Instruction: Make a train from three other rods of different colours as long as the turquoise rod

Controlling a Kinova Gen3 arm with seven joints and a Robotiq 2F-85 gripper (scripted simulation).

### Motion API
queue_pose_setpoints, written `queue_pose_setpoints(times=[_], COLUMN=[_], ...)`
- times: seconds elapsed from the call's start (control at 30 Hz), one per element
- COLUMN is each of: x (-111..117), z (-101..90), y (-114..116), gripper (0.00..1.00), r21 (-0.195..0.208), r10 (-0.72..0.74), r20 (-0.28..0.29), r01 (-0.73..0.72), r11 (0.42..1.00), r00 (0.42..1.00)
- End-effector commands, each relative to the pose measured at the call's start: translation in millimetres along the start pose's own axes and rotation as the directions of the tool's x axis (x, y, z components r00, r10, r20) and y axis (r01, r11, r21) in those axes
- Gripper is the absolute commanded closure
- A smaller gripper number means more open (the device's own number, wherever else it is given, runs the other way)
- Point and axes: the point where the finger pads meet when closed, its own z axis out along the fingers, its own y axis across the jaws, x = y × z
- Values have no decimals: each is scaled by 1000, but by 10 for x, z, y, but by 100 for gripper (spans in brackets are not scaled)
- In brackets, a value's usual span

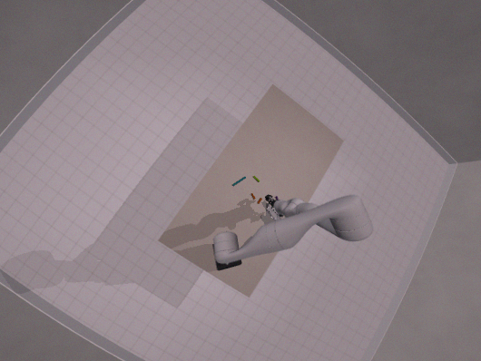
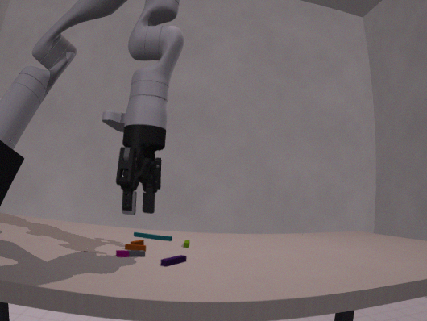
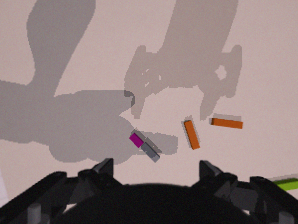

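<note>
My gripper (image 1: 269, 198) (image 2: 138, 207) (image 3: 155, 169) is open and empty, pointing down high above the table. A magenta rod (image 2: 122, 253) (image 3: 136, 140) and a grey rod (image 2: 137, 253) (image 3: 150, 152) lie end to end, about in line, with no clear gap. One orange rod (image 1: 260, 200) (image 2: 135, 247) (image 3: 192, 134) lies beside them; another orange rod (image 1: 253, 196) (image 3: 227, 123) lies beyond it, at another angle. A purple rod (image 2: 173, 260) lies apart, nearer the exterior camera. A lime rod (image 1: 256, 179) (image 2: 186, 243) (image 3: 287, 185) and the long turquoise rod (image 1: 239, 181) (image 2: 152, 236) lie farther off.
The table (image 1: 290, 122) (image 2: 322, 266) bears all the rods. The arm's base (image 1: 229, 265) stands at one end of it. The arm hides part of the table in the top view, and its shadow falls around the magenta and grey rods.
</note>
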Motion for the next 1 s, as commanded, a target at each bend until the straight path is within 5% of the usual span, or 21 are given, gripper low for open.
queue_pose_setpoints(times=[0.0, 0.2, 0.37, 0.7, 0.77, 0.97], x=[-5, 1, 0, -4, -4, -2], z=[-19, -27, -38, -58, -58, -73], y=[-16, -25, -38, -59, -59, -83], gripper=[0, 0, 0, 0, 0, 0], r21=[1, 2, 2, 0, 0, -1], r10=[151, 359, 614, 931, 931, 1000], r20=[-1, -1, 0, 1, 1, 3], r01=[-151, -359, -614, -931, -931, -1000], r11=[988, 933, 789, 365, 365, 21], r00=[988, 933, 789, 365, 365, 21])
